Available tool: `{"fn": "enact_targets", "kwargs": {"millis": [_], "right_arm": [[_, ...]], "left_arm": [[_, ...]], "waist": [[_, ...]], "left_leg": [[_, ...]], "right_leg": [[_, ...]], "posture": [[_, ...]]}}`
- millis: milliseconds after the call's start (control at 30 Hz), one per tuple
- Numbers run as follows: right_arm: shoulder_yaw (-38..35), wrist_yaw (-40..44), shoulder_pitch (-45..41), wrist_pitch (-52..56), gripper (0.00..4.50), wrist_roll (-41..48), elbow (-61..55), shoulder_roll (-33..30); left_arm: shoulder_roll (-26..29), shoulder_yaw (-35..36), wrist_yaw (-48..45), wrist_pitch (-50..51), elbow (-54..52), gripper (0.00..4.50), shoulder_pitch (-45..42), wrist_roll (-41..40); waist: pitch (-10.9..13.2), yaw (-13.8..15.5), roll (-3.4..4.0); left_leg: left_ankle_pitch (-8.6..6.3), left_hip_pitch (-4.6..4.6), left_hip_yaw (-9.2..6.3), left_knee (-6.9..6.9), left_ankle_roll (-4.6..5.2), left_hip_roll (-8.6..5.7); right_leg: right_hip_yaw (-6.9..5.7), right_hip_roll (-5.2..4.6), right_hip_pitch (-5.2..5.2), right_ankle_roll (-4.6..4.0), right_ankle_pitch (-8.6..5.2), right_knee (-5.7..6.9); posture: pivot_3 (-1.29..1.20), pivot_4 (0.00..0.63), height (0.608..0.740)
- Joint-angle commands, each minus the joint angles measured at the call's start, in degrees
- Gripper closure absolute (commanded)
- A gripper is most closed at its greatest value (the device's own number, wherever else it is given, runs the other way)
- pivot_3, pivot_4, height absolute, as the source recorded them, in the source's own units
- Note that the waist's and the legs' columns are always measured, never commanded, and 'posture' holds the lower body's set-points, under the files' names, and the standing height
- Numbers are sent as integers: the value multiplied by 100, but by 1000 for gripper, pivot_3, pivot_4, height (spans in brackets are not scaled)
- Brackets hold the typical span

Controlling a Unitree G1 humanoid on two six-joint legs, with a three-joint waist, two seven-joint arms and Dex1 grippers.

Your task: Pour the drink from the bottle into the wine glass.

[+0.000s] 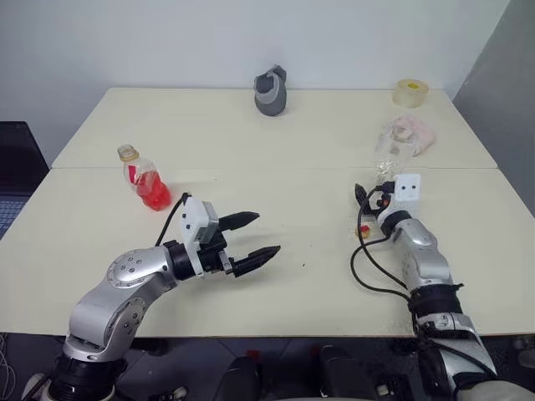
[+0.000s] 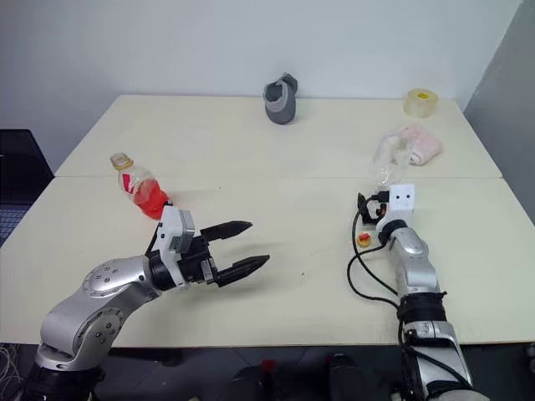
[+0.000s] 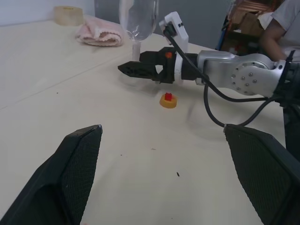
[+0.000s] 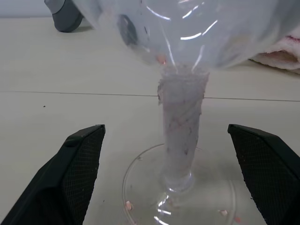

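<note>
The table (image 1: pixel 276 142) carries an upright wine glass (image 4: pixel 180 122), stem between the right gripper's (image 3: pixel 129 69) spread fingers. The uncapped bottle (image 1: pixel 144 179) of red drink (image 1: pixel 154 194) leans left behind the left gripper (image 1: pixel 255 238), jaws apart; label unreadable.

Bottle (image 1: pixel 145 179) stands left on the table (image 1: pixel 276 142), wine glass (image 3: pixel 137 23) right, cap (image 3: pixel 168 100) apparently beside its foot

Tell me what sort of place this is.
Probably a robotics lab or test room, not a home. Two plain cream tables stand pushed together against a bare white wall, holding test props: a tape roll, a grey cup-like object, a pink cloth. A seated person watches nearby.
</note>
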Motion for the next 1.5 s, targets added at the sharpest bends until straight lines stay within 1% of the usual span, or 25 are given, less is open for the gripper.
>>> {"fn": "enact_targets", "kwargs": {"millis": [33,67,167,400,433,600,667,767,833,900,1000,1100,1233,1367,1433,1500], "right_arm": [[-272,-65,-262,-351,389,44,364,-105],[-309,-77,-297,-390,616,72,437,-98],[-318,-68,-294,-474,1664,45,464,-53],[-215,44,-287,-471,4255,-2,351,-6],[-168,85,-314,-445,4338,-17,314,8],[443,762,-534,-324,4334,-52,-290,264],[737,1037,-715,-198,4334,-31,-505,494],[1144,1390,-1011,-30,4334,-18,-616,908],[1277,1492,-1163,91,4334,27,-560,1174],[1454,1633,-1325,54,4334,-61,-263,1418],[1622,1755,-1466,-182,4334,-234,332,1662],[1732,1833,-1598,-536,4334,-430,1011,1809],[1781,1827,-1743,-1079,4334,-637,1784,1958],[1738,1652,-1822,-1792,4334,-825,2461,2027],[1615,1604,-1844,-1936,4334,-749,2592,2082],[1516,1664,-1852,-2022,3606,-667,2627,2114]], "left_arm": [[-12,46,-14,-113,-130,0,37,38],[-25,65,22,-142,-120,0,63,81],[-69,94,86,-168,-142,0,151,118],[-116,141,166,-223,-275,0,375,137],[-124,182,202,-246,-278,0,428,151],[-171,656,566,-201,-464,0,967,63],[-237,985,803,-177,-661,0,1440,35],[-453,1483,1131,-285,-994,0,2334,124],[-591,1693,1227,-436,-1153,0,2860,241],[-764,1864,1286,-675,-1305,0,3406,377],[-1003,2053,1441,-980,-1449,0,3854,539],[-1189,2104,1586,-1167,-1506,0,4045,659],[-1345,1980,1745,-1217,-1675,0,4131,724],[-1396,1837,1923,-1156,-1756,0,3993,782],[-1373,1812,2020,-1114,-1710,0,3806,785],[-1330,1759,2055,-1063,-1655,0,3621,769]], "waist": [[0,0,0],[0,0,0],[0,-14,0],[1,-22,1],[1,-27,2],[7,-107,11],[9,-166,15],[11,-200,19],[11,-196,18],[11,-180,18],[10,-59,16],[9,34,14],[10,34,15],[10,-20,16],[10,-33,16],[10,-33,16]], "left_leg": [[0,0,0,0,0,0],[0,0,1,0,0,0],[0,1,1,-1,0,1],[0,0,0,0,0,1],[0,0,0,0,0,2],[-1,2,5,-4,1,15],[-1,2,9,-5,0,59],[-2,5,12,-15,0,71],[-2,4,2,-14,0,71],[-2,4,3,-14,0,68],[-2,5,3,-10,-1,59],[-2,5,3,-4,0,53],[-2,4,13,-4,-1,54],[-2,6,15,-9,-1,59],[-2,8,15,-9,-1,59],[-2,7,14,-9,-1,60]], "right_leg": [[0,0,0,0,0,0],[1,0,0,0,0,0],[2,0,0,0,0,0],[2,-1,0,0,0,1],[2,-1,0,0,0,1],[7,6,-5,-1,0,2],[9,8,-7,-4,2,2],[11,9,-10,-10,2,2],[2,9,-10,-11,2,-2],[2,9,-8,-11,2,-2],[-2,10,-3,-11,2,-7],[-4,10,2,-11,2,-8],[1,10,-1,-11,2,-8],[1,18,-4,-12,2,-6],[1,20,-4,-13,3,-5],[1,21,-4,-14,3,-4]], "posture": [[0,150,740],[0,150,740],[0,150,740],[0,150,740],[0,150,740],[0,150,740],[0,150,740],[0,150,740],[0,150,740],[0,150,740],[0,150,740],[0,150,740],[0,150,740],[0,150,740],[0,150,740],[0,150,740]]}}
